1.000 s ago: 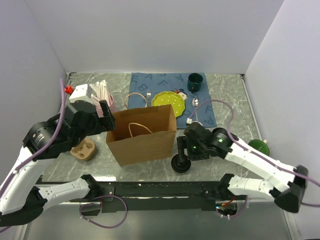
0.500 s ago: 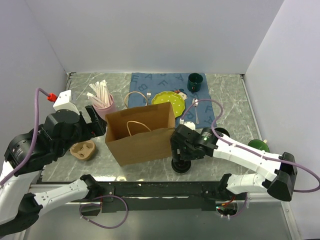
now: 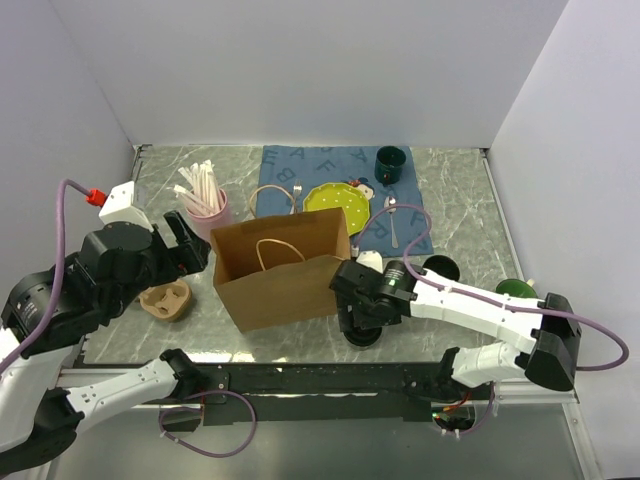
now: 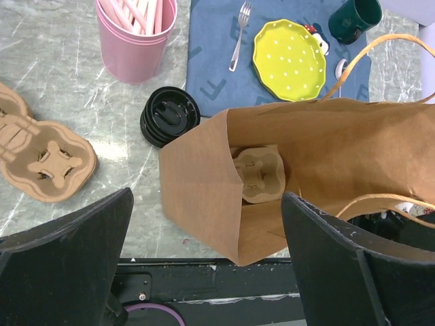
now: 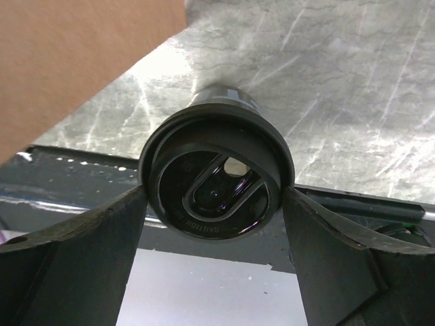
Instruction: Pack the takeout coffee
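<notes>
At the near edge of the marble-patterned table (image 5: 326, 81), the takeout coffee (image 5: 216, 178) stands upright just right of the brown paper bag (image 4: 326, 142); the right gripper (image 5: 214, 204) hangs over it with its jaws spread wide, one finger on each side of the round black lid; whether the pads touch the rim cannot be told, and nothing looks clamped.

The cup is likely light and thin-walled, easily crushed by a hard squeeze; its smooth plastic lid could slip or pop off, so the surer hold is probably on the body just under the lid's rim, kept level in case it is full.

The left gripper (image 4: 207, 197) hovers to the left of the bag, its jaws wide and empty; a moulded cup carrier (image 4: 258, 175) sits at the bottom of the bag, waiting for the cup; a second carrier (image 4: 41, 159) lies on the table to the left.

Farther back are a stack of black lids (image 4: 170, 117), a pink cup of straws (image 4: 136, 37), and a yellow plate (image 4: 289, 60) and green mug (image 4: 353, 17) on a blue mat (image 4: 211, 75).

The lid hides the cup's body from the wrist camera, and the arm covers most of it from above; its contents are unknown; the bag's wall hides part of the carrier inside.
</notes>
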